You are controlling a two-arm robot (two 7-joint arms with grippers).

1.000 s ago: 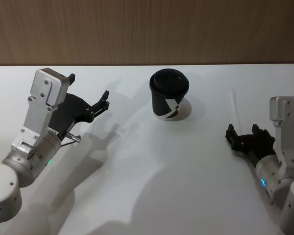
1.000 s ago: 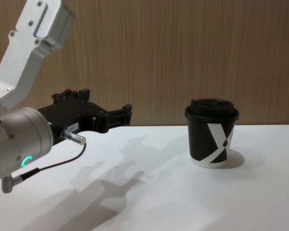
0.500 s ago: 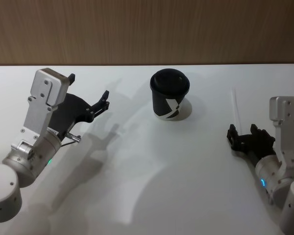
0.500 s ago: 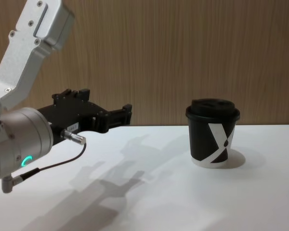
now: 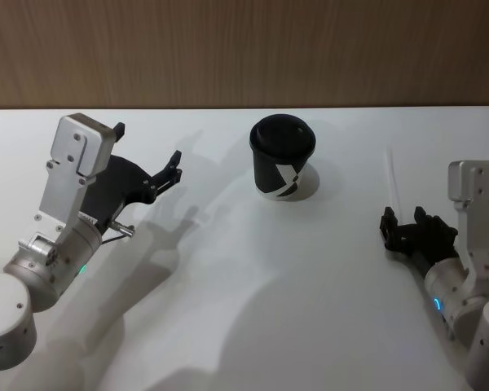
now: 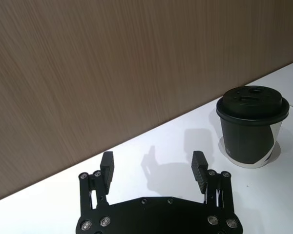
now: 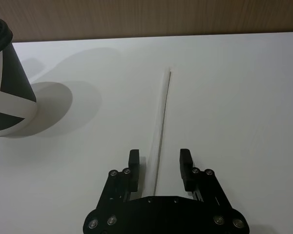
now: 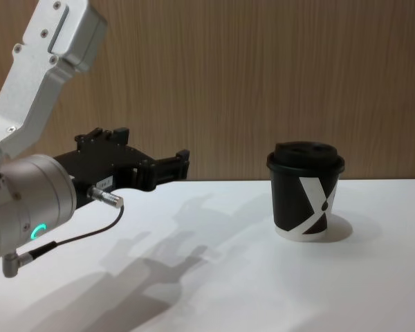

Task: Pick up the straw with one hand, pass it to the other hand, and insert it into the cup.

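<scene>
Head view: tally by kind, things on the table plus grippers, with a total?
cup: 1
straw: 1
grippers: 2 (left gripper, right gripper, both open)
Total: 4

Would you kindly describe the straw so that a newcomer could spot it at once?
On the white table, look to the robot's right of the black lidded cup, far from the left gripper. There the straw lies flat, its near end between the open fingers of the right gripper. It is the only thin white tube, nearly blending into the table.
</scene>
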